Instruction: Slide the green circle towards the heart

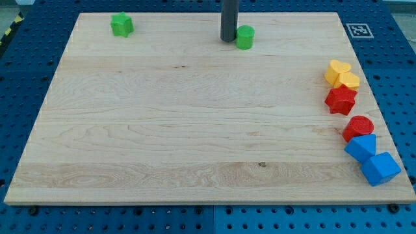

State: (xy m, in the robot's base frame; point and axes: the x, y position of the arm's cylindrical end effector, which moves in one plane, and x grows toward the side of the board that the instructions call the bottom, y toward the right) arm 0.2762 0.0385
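Touching green circle (245, 37) w/ my tip (228, 40), its left.

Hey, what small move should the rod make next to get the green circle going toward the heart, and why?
Probably push rightward and slightly down the view. My tip sits against the left side of the green circle near the board's top edge, while the yellow heart lies far to the right and lower, above the red star.

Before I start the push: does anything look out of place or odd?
Only one thing: the lower blue block sits close to the board's right edge. My tip sits just left of the green circle.
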